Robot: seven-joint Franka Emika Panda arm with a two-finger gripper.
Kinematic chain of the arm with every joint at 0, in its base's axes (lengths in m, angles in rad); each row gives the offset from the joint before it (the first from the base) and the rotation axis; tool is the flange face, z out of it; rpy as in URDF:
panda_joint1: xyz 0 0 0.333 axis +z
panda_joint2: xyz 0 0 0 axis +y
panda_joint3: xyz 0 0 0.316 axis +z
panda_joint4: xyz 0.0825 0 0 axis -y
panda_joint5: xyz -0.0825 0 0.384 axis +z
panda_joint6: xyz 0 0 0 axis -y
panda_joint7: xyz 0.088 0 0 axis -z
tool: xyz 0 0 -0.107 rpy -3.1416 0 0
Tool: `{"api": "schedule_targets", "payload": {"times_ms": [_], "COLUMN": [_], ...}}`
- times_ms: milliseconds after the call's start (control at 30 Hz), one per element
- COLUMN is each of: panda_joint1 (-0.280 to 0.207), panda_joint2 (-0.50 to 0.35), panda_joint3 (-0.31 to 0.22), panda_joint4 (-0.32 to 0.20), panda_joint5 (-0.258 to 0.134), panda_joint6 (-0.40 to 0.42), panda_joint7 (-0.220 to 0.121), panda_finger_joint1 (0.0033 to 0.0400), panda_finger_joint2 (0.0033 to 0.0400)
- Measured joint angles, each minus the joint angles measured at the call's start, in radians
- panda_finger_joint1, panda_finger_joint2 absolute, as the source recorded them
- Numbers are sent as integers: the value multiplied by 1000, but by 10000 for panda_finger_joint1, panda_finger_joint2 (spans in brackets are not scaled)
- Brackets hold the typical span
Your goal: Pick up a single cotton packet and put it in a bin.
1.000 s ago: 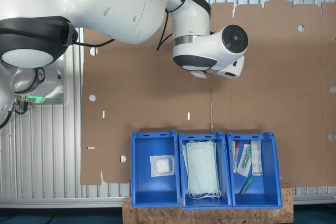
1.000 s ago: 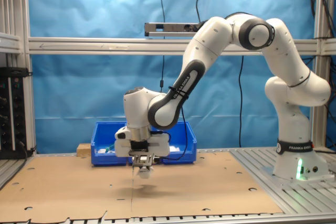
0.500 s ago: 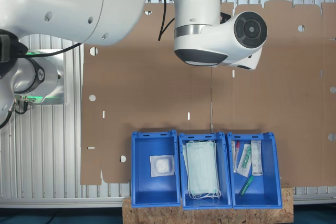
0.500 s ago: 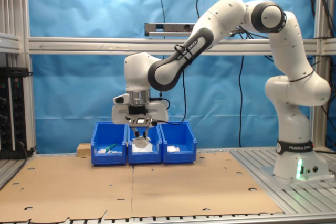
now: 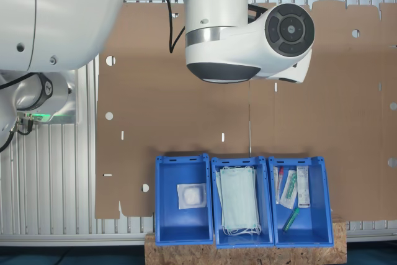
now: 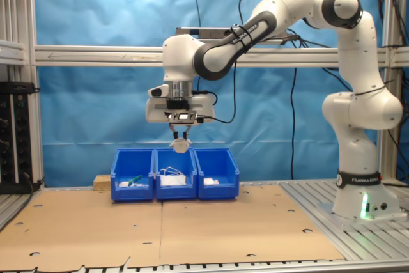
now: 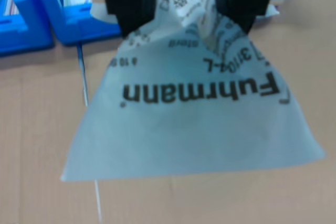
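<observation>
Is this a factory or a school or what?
Probably a robot lab. A white robot arm stands on a metal-framed bench before a blue backdrop, and its claw holds a cotton packet above the cardboard near three blue bins of medical supplies.

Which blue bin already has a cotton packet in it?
The blue plastic bin at the first exterior view's left: a square white cotton packet lies inside. The middle one holds pale green face masks, the third narrow wrappers.
</observation>
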Motion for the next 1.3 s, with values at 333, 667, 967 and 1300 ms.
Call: {"api": "schedule_targets", "payload": {"times_ms": [333,667,967,1300], "panda_joint1": [-3,-34,-63,-81], "panda_joint2": [-103,-145,-145,-145], "panda_joint3": [-54,-175,-315,-422], "panda_joint4": [-84,-142,-162,-169], "panda_joint5": [-90,-172,-239,-307], "panda_joint6": [-43,-43,-16,10], "panda_joint7": [-96,-225,-318,-439], "panda_finger_joint1": [74,74,74,74], "panda_finger_joint2": [74,74,74,74]}}
